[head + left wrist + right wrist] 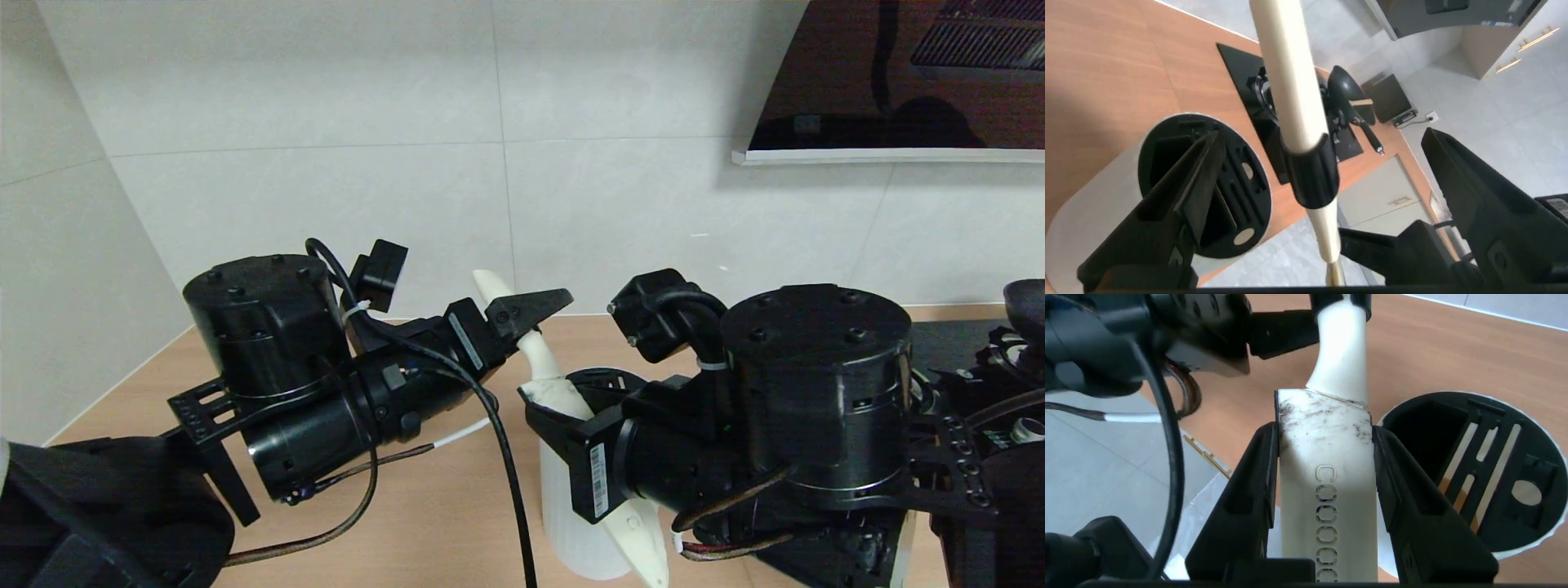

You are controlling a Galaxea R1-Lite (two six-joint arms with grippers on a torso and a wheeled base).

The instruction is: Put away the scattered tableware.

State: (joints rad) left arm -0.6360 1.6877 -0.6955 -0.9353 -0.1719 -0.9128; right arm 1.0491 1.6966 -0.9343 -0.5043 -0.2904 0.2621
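Nearest the head camera, the left gripper (539,309) is matte black plastic. Its tapered fingers stand well apart on either side of the knife's handle, and the left wrist view shows a gap at each side.

Next comes the knife (543,359), cream-white and smooth, held in the air above the counter. It has a round handle with a black band and a flat blade marked with a row of oval outlines, with dark scuffs near the neck. Its long axis is tilted. The rounded handle end points up, away and to the left; the blade end points down, toward the camera and to the right.

The right gripper (1325,437) has its flat black fingers clamped on the two edges of the blade.

Directly below stands the utensil holder (563,506), a white cylinder with a black slotted insert on top, upright on the light wood-grain counter (457,506).

Farther right lies a black cooktop (947,335). Pale matte wall tiles (326,122) rise behind.
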